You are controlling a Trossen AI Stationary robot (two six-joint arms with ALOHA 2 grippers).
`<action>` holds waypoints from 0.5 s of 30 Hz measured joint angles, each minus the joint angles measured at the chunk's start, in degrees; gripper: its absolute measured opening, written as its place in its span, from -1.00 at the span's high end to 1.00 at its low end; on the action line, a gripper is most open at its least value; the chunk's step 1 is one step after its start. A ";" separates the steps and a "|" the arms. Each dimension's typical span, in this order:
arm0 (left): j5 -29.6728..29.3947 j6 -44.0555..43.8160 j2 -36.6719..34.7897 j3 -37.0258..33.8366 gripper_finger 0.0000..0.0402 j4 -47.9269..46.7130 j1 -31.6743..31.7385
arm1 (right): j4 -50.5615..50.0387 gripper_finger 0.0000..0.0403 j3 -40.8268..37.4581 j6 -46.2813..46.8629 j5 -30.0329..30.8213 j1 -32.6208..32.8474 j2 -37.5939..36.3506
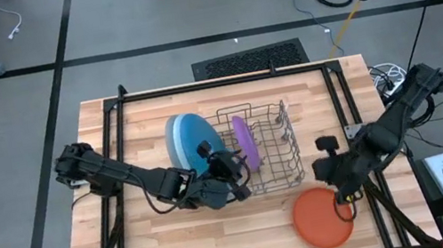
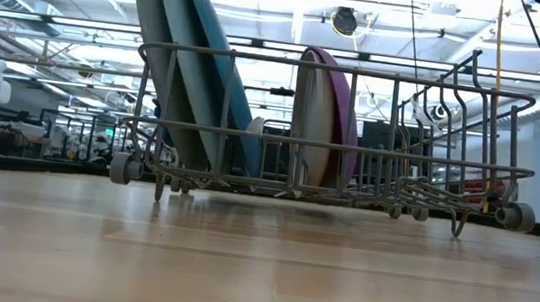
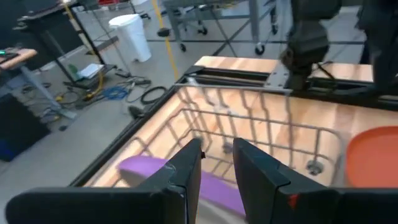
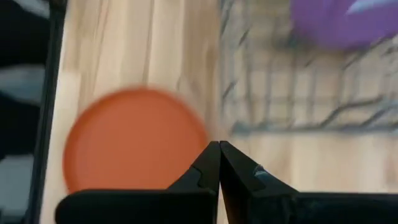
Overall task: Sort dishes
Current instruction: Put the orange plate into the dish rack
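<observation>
Start at the left of the wooden table. The left arm reaches in from the left edge, and you find the left gripper at the near left corner of the wire rack. Its fingers stand partly apart with a narrow gap between them; nothing is seen held in that gap. In its wrist view the purple plate lies just beyond the fingertips.

Next, check the left end of the rack. Three large plates lean there on edge, one against the next: a light blue plate, a grey plate and a darker blue plate.

Move to the middle of the rack. The purple plate stands upright in the slots with a beige-grey plate just beside it.

Continue right. The orange-red plate lies flat on the table, near and right of the rack, apart from it. The right gripper hangs over the right rim of this plate with its fingers pressed together, holding nothing.
</observation>
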 joint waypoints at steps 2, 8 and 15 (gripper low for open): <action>0.97 0.94 0.72 -0.02 0.52 2.31 0.39 | -1.01 1.00 -1.31 2.34 -3.10 0.68 1.96; 8.07 -2.06 3.51 -0.02 0.52 6.91 0.00 | 1.25 1.00 -5.74 6.76 -4.30 1.89 8.61; 9.27 -0.56 6.90 0.00 0.52 8.51 -3.26 | 5.19 0.78 -9.34 8.95 -5.19 0.46 14.95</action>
